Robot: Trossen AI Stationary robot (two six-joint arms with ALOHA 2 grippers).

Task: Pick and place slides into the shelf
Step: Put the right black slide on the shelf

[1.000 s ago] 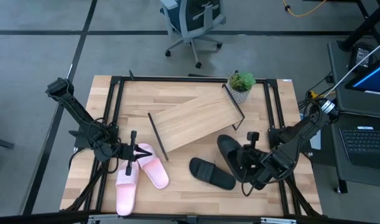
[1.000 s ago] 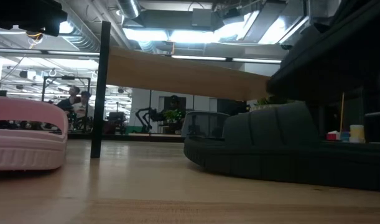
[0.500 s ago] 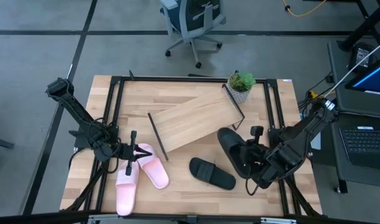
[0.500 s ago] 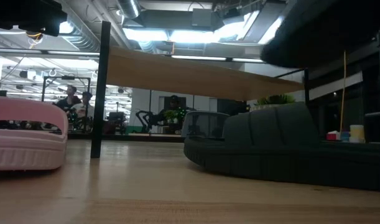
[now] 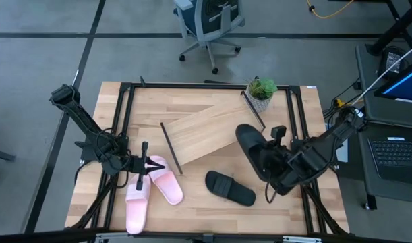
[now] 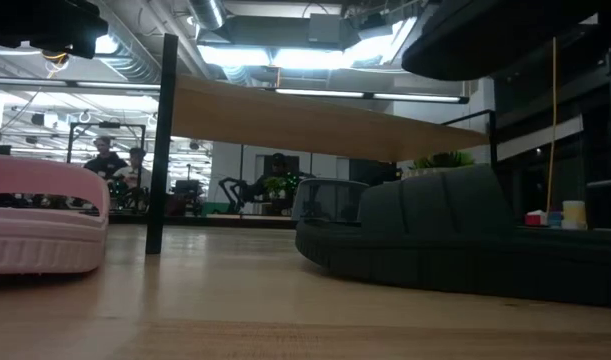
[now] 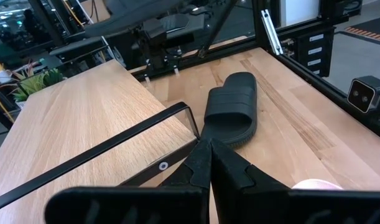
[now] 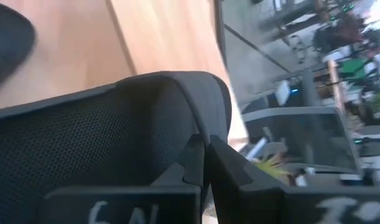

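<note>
My right gripper is shut on one black slide and holds it above the table beside the right end of the shelf, a slanted light-wood board. The low view shows this slide high up. The other black slide lies sole-down on the table and also shows in the left wrist view. The two pink slides lie at the front left. My left gripper is shut and hovers above their far ends, touching nothing. My right gripper pinches the black slide by the edge of its wide strap between its two fingers. It comes at the slide from the table's right side. The slide is lifted clear of the table, tilted, with its length running toward the far edge.
A small potted plant stands at the shelf's far right corner. Thin black rods stand at the shelf's ends. A black frame runs round the tabletop. Bare wood lies between the pink and the black slides. An office chair is behind the table.
My right gripper has risen and moved toward the table's far edge and the shelf, carrying the black slide with it. In the low view the slide has climbed from just above the resting black slide up to the picture's top edge.
</note>
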